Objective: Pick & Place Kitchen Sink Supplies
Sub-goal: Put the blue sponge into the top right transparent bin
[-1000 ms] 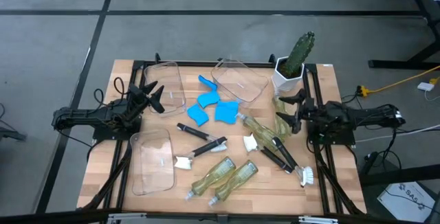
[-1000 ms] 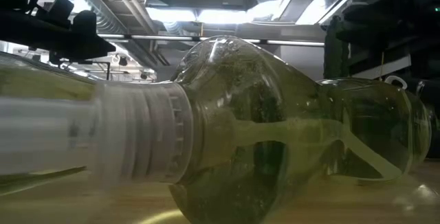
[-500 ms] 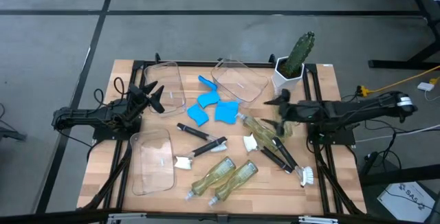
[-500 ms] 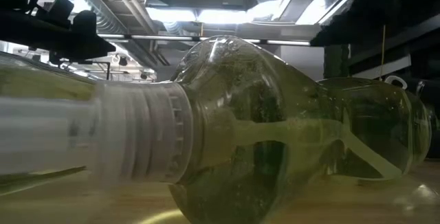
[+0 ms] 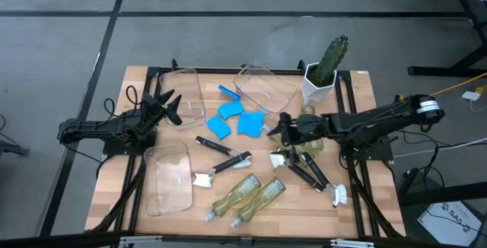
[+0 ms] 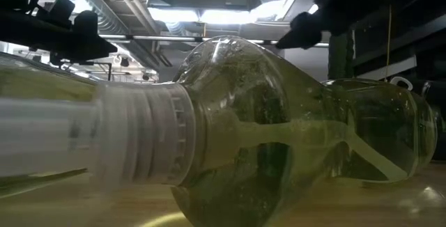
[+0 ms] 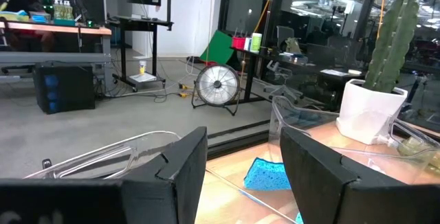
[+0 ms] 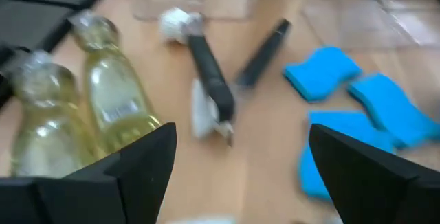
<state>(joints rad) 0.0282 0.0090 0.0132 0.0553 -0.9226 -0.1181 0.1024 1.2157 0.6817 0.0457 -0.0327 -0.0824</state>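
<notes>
- The blue sponges lie in a bunch in the middle of the table, just in front of a clear bin at the back.
- The sponge closest to the right gripper is the one on the right of the bunch, just beside it, on the side toward the middle of the table.
- Right under and around that gripper lie soap bottles and a black dish brush, pointing slantwise toward the front right corner.
- Two more soap bottles lie side by side near the front edge, with another brush between them and the sponges.
- In the right wrist view the two dark fingers are wide apart, holding nothing, with sponges and a brush ahead.
- The right arm is much nearer to the sponges and bottles, so I think it grabs next.
- The left gripper waits at the left side by another bin, fingers apart and empty.
</notes>
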